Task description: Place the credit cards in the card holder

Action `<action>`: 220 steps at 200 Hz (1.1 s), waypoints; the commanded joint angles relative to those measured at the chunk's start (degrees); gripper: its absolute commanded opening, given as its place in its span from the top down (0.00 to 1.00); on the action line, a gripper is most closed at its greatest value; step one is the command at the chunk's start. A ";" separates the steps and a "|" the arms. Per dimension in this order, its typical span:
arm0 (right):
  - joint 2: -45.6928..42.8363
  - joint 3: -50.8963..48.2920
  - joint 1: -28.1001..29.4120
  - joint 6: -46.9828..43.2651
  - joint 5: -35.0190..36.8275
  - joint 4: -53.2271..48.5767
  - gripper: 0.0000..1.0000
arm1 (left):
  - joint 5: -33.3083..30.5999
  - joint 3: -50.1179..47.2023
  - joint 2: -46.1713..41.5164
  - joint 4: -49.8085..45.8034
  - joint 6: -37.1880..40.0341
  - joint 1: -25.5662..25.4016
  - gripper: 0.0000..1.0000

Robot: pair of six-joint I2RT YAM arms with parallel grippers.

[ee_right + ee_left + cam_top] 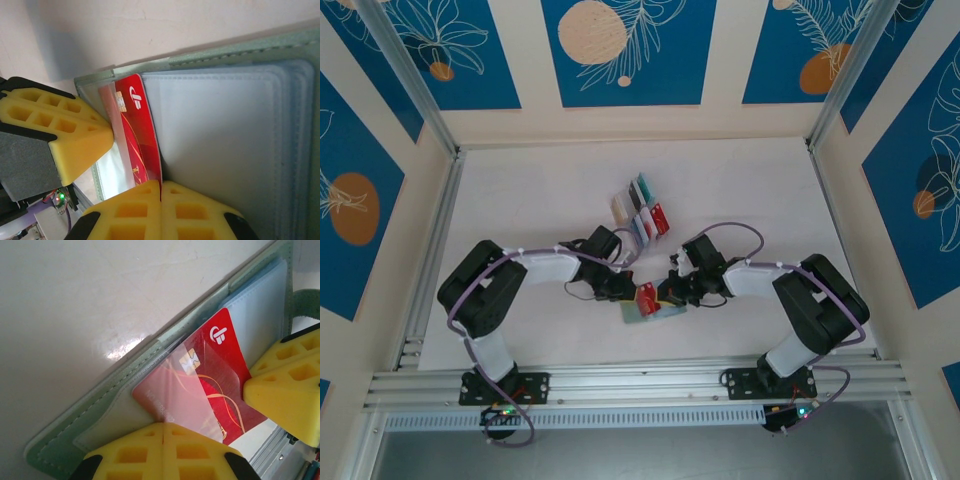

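White tabletop with card holder, cream walls, blue floral panels.

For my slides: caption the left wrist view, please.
Red card half-tucked into the open card holder, right gripper pinching its edge.

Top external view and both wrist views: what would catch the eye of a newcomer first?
A red credit card lies partly inside a clear pocket of the open sage-green card holder, near the front edge of the table. The left gripper and the right gripper, both shut, meet at that card. Farther back stands a cluster of coloured cards.
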 commanded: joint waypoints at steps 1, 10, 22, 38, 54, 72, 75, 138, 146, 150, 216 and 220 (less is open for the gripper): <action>1.65 -0.77 0.83 1.06 2.76 1.47 1.00 | 1.44 -2.25 -1.29 -0.87 -2.30 -0.02 0.98; 1.70 -0.77 0.71 0.83 2.87 1.17 1.00 | 2.48 -2.35 -2.13 -0.32 -2.94 0.31 0.97; 1.61 -0.53 0.76 0.40 3.14 0.51 1.00 | 2.91 -2.67 -3.61 -0.04 -3.32 0.92 0.96; 1.61 -0.48 0.81 0.03 3.50 -0.18 1.00 | 2.75 -3.60 -6.07 -0.10 -3.59 1.82 0.97; 1.60 -0.43 0.86 -0.06 3.59 -0.23 1.00 | 1.80 -4.46 -7.81 -1.34 -3.06 2.12 0.99; 1.69 -0.55 0.82 -0.24 3.58 -0.31 1.00 | 0.91 -5.60 -9.12 -2.78 -2.22 2.11 1.00; 1.68 -0.59 0.95 -0.30 3.59 -0.36 1.00 | 0.70 -5.87 -9.33 -2.79 -2.15 2.11 1.00; 2.05 -0.02 1.55 -0.28 3.35 -0.25 1.00 | -0.88 -8.15 -7.57 -2.09 -1.22 1.80 1.00; 2.11 0.11 1.72 -0.18 3.32 -0.27 0.99 | -0.90 -8.31 -7.07 -1.66 -1.23 1.75 1.00; 2.12 0.11 1.76 -0.17 3.33 -0.20 0.99 | -0.92 -8.37 -6.81 -1.44 -1.25 1.72 1.00; 2.98 1.43 4.17 0.51 3.06 0.55 0.98 | -1.61 -9.27 -3.43 1.30 -2.17 0.55 1.00; 3.09 1.58 4.38 0.62 3.06 0.59 0.98 | -1.57 -9.36 -3.28 1.56 -2.27 0.53 1.00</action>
